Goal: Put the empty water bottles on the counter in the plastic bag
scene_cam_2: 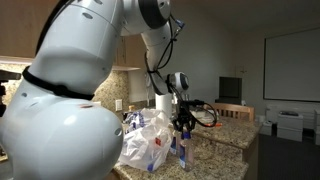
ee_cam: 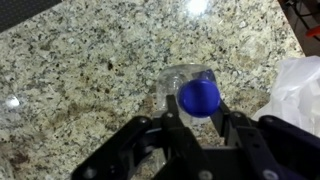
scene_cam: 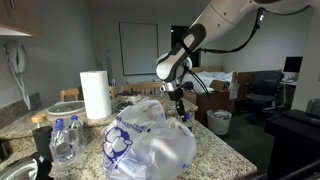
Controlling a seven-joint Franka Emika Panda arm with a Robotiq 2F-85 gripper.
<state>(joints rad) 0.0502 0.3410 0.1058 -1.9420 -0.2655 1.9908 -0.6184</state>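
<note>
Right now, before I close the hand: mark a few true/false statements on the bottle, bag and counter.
1. A blue-capped bottle stands upright between the fingers of the hand. True.
2. That bottle is already inside the plastic bag. False: it stands on the bare counter, with the bag off to one side.
3. A paper towel roll stands on the counter. True.
4. No other bottles are left on the counter. False: an exterior view shows more bottles grouped on the far side of the bag from the hand.
5. The bag lies flat and folded. False: it sits bunched up and crinkled.
</note>
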